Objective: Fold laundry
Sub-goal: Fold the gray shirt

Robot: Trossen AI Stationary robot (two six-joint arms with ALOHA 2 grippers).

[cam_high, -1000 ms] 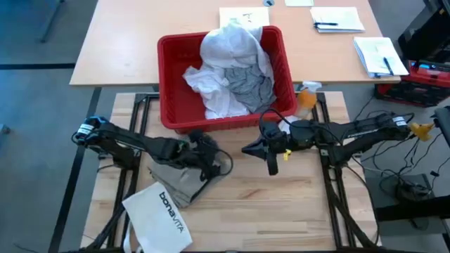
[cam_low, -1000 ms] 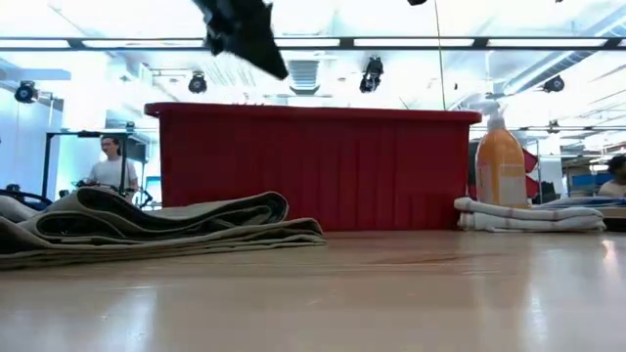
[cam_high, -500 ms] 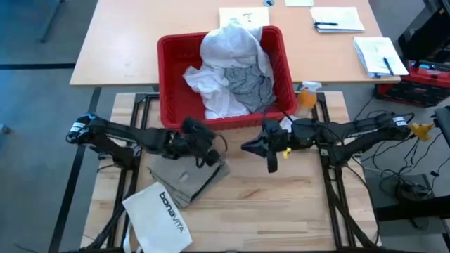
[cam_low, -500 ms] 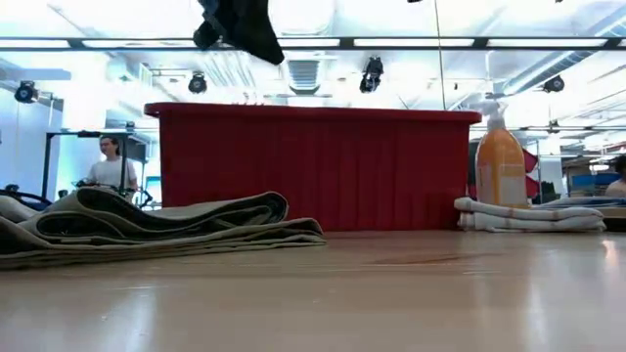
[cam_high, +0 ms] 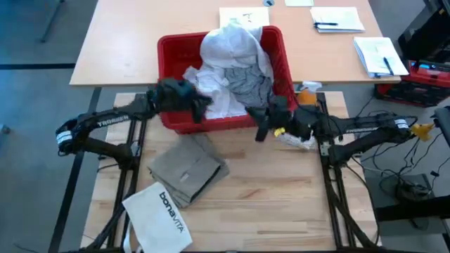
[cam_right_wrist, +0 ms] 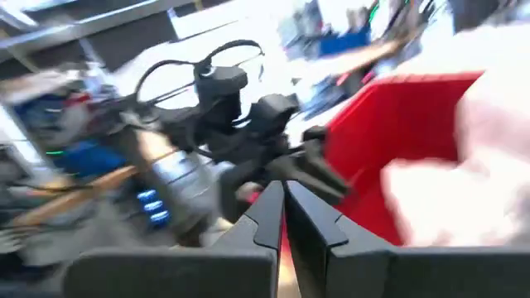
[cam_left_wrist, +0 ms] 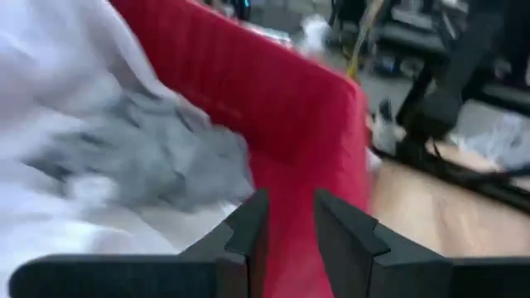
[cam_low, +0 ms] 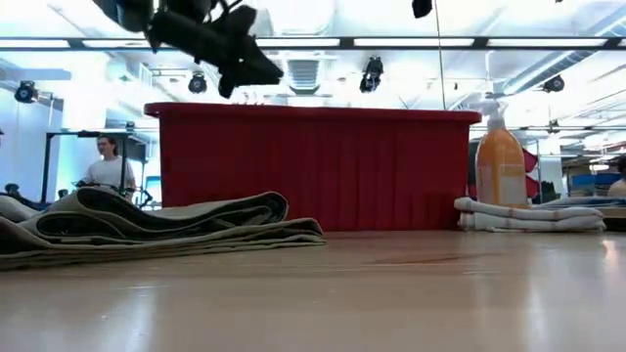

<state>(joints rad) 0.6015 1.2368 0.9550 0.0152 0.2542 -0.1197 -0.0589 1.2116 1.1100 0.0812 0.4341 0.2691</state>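
**Both grippers at the red bin, laundry inside**

The left gripper is raised above the worktop and sits at the near left part of the red bin. In the left wrist view its two fingers stand slightly apart with a narrow gap between them and nothing held. Directly ahead of the left gripper lie the grey T-shirt and the white shirt, both inside the bin; the bin's red wall runs beside them.

The right gripper is at the near right corner of the bin, just outside its front wall. In the right wrist view its fingers are almost together, with only a thin slit between them, and hold nothing. The left arm shows beyond them in that view.

In the high view the white shirt is piled high in the bin, with the grey T-shirt lying partly under it, toward the right gripper's side.

The folded khaki piece lies flat on the worktop, below and well apart from the left gripper. A white bag overlaps its near edge. An orange bottle stands beside the right end of the bin, with a folded white cloth at its base.
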